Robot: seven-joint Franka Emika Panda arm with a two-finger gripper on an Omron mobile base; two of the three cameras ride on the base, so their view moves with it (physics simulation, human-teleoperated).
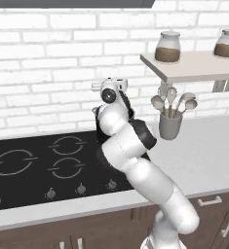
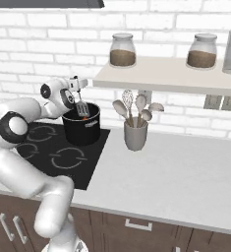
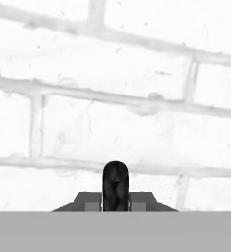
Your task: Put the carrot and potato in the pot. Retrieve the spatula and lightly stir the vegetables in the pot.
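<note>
On the dark cooktop stands the black cylindrical pot with a silver rim [image 2: 81,129], something orange inside. Directly above it, the claw [image 2: 78,87] is clenched on the black-handled spatula [image 2: 82,107], long axis vertical, slotted silver head hanging at the pot's mouth.

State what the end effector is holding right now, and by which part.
The end effector is shut on the spatula, gripping it by the black handle; the slotted silver head hangs down over the pot.
</note>
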